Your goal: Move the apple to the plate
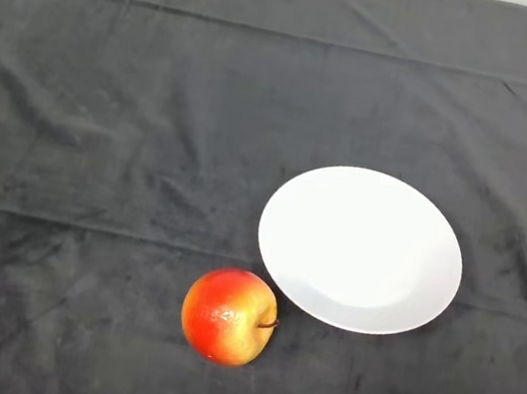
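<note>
A red and yellow apple (227, 315) lies on the dark cloth near the front middle, its stem pointing right. A white round plate (360, 250) sits just behind and to the right of it, a small gap apart, with nothing on it.
The dark wrinkled cloth (103, 130) covers the whole table. The table's far edge runs along the top of the view.
</note>
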Motion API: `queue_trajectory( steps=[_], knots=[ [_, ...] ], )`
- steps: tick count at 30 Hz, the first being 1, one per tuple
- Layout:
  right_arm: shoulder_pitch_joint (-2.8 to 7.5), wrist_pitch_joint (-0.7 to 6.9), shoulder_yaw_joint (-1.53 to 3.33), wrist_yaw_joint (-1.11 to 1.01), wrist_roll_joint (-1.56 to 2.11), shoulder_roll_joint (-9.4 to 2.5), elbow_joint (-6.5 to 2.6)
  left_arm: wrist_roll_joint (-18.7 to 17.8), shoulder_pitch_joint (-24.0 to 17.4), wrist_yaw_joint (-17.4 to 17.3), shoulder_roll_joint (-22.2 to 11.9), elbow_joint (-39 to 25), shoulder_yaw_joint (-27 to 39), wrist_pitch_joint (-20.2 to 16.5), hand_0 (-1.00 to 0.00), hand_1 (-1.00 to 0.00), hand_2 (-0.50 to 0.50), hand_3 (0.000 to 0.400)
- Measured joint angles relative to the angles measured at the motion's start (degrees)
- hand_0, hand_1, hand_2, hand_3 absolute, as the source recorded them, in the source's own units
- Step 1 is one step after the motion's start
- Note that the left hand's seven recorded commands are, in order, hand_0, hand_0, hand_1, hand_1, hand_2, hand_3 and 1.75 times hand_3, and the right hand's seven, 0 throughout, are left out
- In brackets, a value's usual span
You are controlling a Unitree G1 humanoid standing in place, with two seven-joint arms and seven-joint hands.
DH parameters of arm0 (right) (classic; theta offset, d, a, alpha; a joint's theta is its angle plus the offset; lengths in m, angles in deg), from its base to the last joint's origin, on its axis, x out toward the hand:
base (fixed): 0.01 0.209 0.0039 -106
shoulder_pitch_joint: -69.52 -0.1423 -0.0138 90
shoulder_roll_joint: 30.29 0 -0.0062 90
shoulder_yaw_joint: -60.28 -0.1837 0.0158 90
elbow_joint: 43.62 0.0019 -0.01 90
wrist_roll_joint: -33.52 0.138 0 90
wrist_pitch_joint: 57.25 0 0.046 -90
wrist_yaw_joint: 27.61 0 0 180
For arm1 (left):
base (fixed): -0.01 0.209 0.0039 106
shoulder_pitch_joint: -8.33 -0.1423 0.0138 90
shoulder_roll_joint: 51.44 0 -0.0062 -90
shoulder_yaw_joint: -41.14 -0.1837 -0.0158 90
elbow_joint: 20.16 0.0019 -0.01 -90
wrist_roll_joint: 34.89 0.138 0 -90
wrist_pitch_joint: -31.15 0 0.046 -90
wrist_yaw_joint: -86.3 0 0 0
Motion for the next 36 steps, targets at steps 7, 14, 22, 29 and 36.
queue_trajectory(
  steps=[7, 14, 22, 29, 36],
  knots=[
    [0.00, 0.00, 0.00, -0.01, 0.00, 0.00, 0.00, 5.3, -3.3, 0.0, 2.2, -12.0, -6.2, -0.1, 0.00, 0.00, 0.00, 0.000],
    [0.00, 0.00, -0.01, -0.01, 0.00, 0.03, 0.00, 11.0, -10.2, 0.2, 3.9, -25.2, -11.4, -3.2, 0.00, 0.00, 0.00, 0.000],
    [0.00, 0.00, 0.00, 0.00, 0.00, 0.03, 0.00, 15.6, -17.1, 0.1, 4.6, -39.5, -16.8, -10.7, 0.00, 0.00, 0.00, 0.000],
    [0.00, 0.00, 0.00, 0.00, 0.00, 0.02, 0.01, 17.8, -19.1, 0.0, 5.3, -48.0, -19.5, -16.5, 0.00, 0.00, 0.00, 0.000],
    [0.00, 0.00, 0.00, 0.00, 0.00, 0.00, 0.01, 20.3, -20.2, -0.3, 6.1, -51.4, -22.8, -20.0, 0.00, 0.00, 0.00, 0.000]
  ],
)
